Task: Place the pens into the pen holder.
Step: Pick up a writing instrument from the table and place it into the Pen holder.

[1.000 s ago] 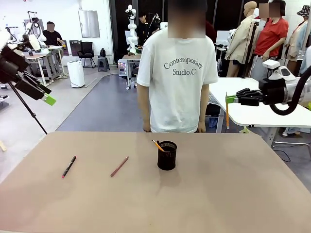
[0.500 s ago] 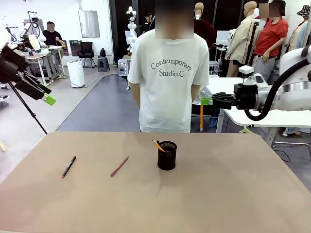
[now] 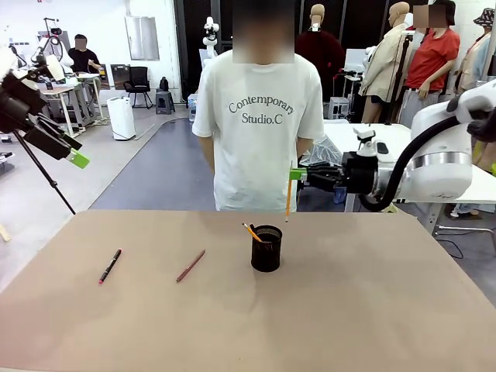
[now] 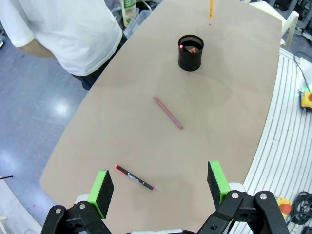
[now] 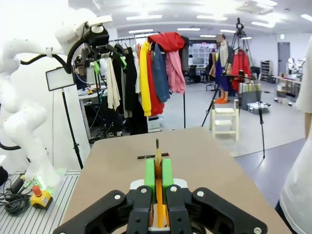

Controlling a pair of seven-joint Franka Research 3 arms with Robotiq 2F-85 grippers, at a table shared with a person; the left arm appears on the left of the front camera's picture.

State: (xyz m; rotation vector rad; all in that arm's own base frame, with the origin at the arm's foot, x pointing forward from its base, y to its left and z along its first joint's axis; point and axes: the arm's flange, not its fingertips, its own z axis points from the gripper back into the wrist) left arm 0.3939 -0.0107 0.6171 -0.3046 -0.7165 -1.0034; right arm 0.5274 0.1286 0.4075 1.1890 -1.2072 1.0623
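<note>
1. While the right fingers are clamped shut on a yellow pencil, the pencil hangs upright in the air with its tip up. It is a little to the right of the cup and does not touch it.
2. From the right wrist, both fingers press the pencil between their green faces, and no gap shows.
3. High over the left side of the worktop, the left fingers are spread wide and hold nothing.
4. From the left wrist, those 2 fingers stand far apart, with the worktop well below them.
5. Near the middle of the worktop, the black mesh cup stands upright, and an orange stick leans out over its left rim.
6. Left of the cup, a pink pen lies flat on the worktop.
7. Farther left and well apart from it lies a black pen with red ends.
8. From the left wrist, the black pen shows between the 2 fingers, and the pink pen lies between it and the cup.
9. At the far edge, a person in a white T-shirt stands behind the cup.
</note>
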